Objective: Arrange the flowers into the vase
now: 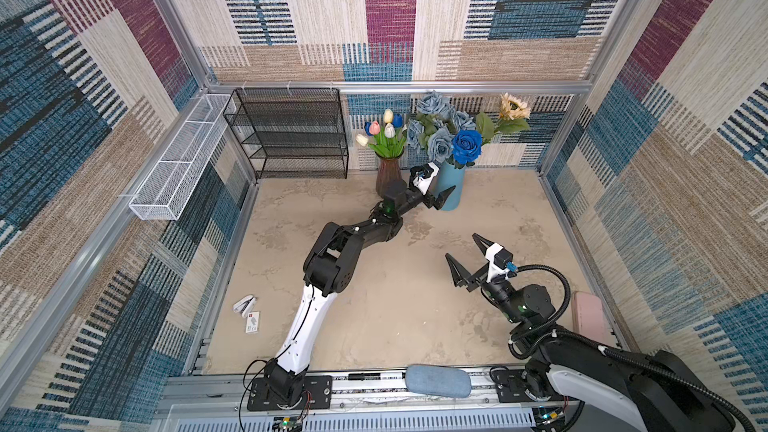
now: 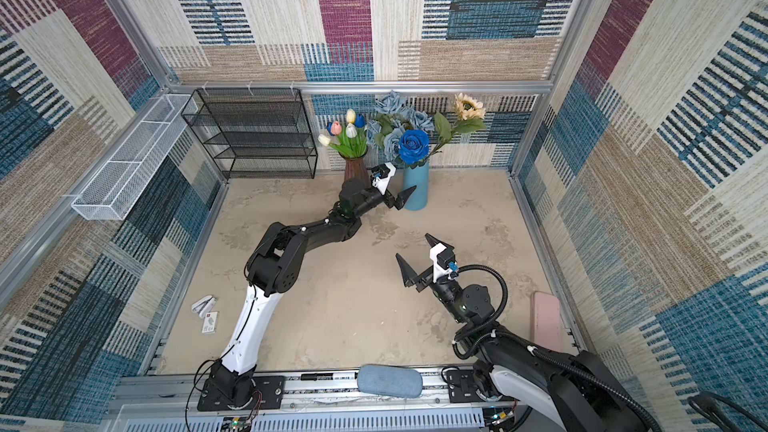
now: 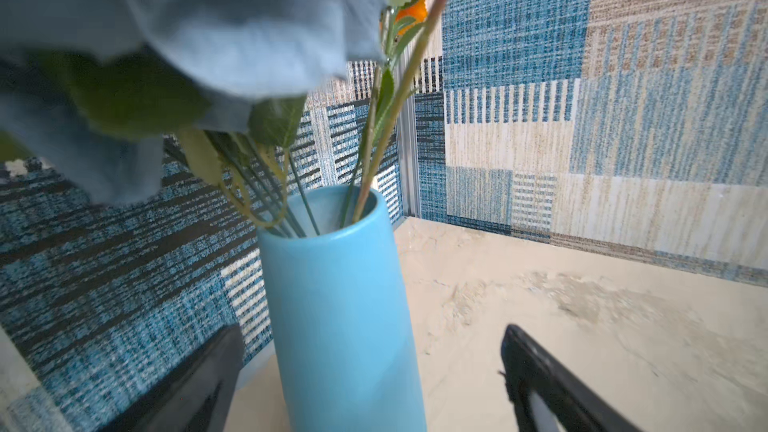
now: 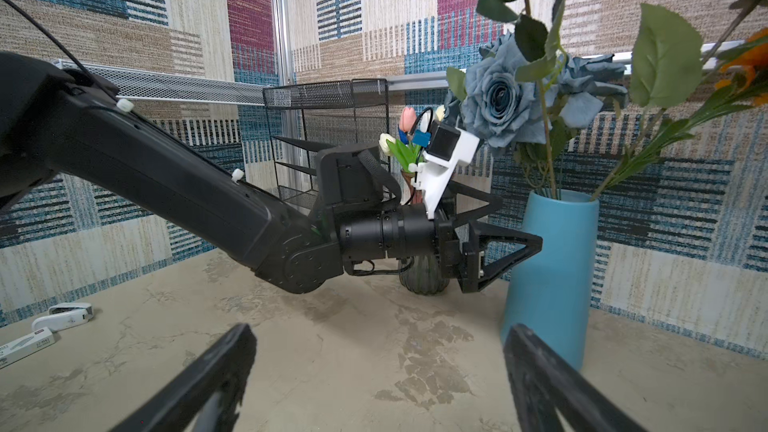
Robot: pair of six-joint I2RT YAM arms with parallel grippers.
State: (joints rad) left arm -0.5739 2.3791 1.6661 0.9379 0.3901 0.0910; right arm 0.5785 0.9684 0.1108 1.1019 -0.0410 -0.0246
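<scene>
Beige tabletop (image 1: 415,305): blue vase (image 1: 455,178), brown vase (image 1: 388,172), black rack (image 1: 291,135), stapler (image 1: 244,305), small box (image 1: 252,322)

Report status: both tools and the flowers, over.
Left tool open, at blue vase. Right tool open, empty, over table. Roses and sunflower in blue vase, tulips in brown vase. No loose stems, nothing blocking.

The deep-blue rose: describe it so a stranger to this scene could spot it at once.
At the back of the table, right of the black mesh rack and the brown vase, stands a light-blue vase. The deep-blue rose sits at the front of its bouquet. Its saturated royal blue sets it apart from the greyish dusty-blue roses behind it and the pale sunflower.
</scene>
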